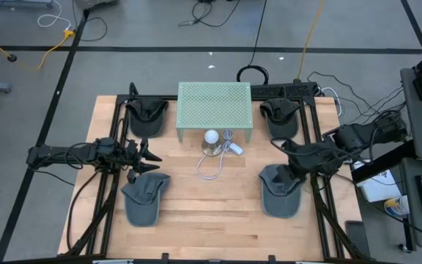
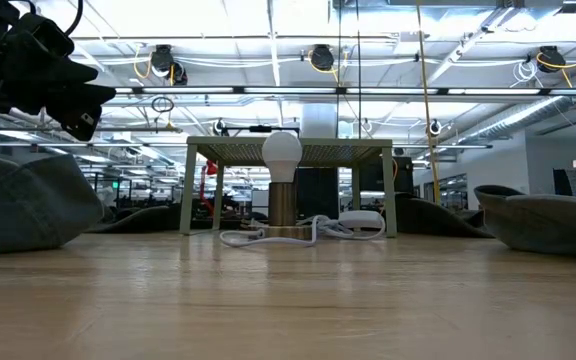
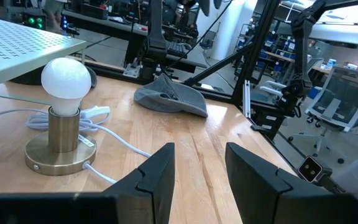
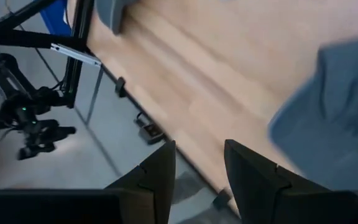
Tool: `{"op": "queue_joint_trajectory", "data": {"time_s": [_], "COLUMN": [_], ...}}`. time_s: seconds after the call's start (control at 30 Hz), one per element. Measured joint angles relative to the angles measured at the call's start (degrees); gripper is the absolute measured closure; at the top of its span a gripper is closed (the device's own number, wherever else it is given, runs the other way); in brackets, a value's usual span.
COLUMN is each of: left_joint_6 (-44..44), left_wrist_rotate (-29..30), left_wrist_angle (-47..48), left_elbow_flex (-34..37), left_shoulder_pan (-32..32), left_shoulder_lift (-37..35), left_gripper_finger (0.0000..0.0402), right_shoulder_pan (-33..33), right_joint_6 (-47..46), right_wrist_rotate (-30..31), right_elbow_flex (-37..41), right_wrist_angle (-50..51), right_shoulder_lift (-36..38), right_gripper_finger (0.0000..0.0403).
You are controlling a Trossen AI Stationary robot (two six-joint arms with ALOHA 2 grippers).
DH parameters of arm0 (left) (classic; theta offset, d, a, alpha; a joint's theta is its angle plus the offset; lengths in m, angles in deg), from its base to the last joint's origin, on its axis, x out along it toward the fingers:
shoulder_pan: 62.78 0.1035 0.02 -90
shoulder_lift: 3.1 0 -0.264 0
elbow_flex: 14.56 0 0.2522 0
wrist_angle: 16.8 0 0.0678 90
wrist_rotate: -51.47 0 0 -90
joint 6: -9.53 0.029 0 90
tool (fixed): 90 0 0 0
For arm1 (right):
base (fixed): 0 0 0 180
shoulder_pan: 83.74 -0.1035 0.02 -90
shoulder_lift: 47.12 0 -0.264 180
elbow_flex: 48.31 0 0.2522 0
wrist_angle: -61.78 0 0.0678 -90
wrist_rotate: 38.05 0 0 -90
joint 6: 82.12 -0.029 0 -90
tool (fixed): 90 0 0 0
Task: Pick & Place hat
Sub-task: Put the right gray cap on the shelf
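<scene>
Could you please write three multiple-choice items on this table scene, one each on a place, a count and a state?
1. Where does the brass lamp base with the round white bulb stand?
A. just in front of the pale green perforated metal shelf
B. on top of that shelf
C. on the floor

2. How many grey fabric caps lie on the light wooden table?
A. two
B. four
C. six

3. How is the left end effector?
A. shut on a cap
B. shut on the cord
C. open and empty

Answers: 1 A, the high view shows the lamp at the shelf's front edge. 2 B, one cap lies near each corner. 3 C, the left wrist view shows bare wood between its fingers.
</scene>
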Motion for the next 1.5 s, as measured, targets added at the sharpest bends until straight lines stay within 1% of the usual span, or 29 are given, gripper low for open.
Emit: {"op": "queue_joint_trajectory", "data": {"time_s": [0.13,0.3,0.4,0.53,0.7,0.87,0.97,1.3,1.5], "left_joint_6": [0.0,0.0,0.0,0.0,0.0,0.0,0.0,0.0,0.0], "left_wrist_rotate": [0.0,0.0,0.0,0.0,0.0,0.0,0.0,0.0,0.0], "left_wrist_angle": [0.0,0.0,0.0,0.0,0.0,0.0,0.0,0.0,0.0], "left_elbow_flex": [0.0,0.0,0.0,0.0,0.0,0.0,0.0,0.0,0.0], "left_shoulder_pan": [0.0,0.0,0.0,0.0,0.0,0.0,0.0,0.0,0.0], "left_shoulder_lift": [0.0,0.0,0.0,0.0,0.0,0.0,0.0,0.0,0.0], "left_gripper_finger": [0.0254,0.0254,0.0254,0.0254,0.0254,0.0254,0.0254,0.0254,0.0254], "right_shoulder_pan": [0.0,0.0,0.0,-0.5,-1.6,-2.8,-2.7,-2.7,-2.7], "right_joint_6": [-5.9,-9.5,-9.2,-6.7,-5.5,-9.7,-12.5,-23.5,-26.4], "right_wrist_rotate": [-4.5,-5.7,-4.0,0.1,2.7,6.1,6.4,7.1,7.6], "right_elbow_flex": [0.0,0.0,0.0,0.0,0.0,0.0,0.0,0.0,0.2], "right_wrist_angle": [-1.5,-0.7,-0.7,-0.6,-0.2,-0.2,0.6,9.5,9.6], "right_shoulder_lift": [-2.0,-4.7,-6.3,-8.4,-11.5,-14.6,-16.4,-21.7,-23.0], "right_gripper_finger": [0.0273,0.0273,0.0273,0.0273,0.0273,0.0273,0.0273,0.0273,0.0273]}}
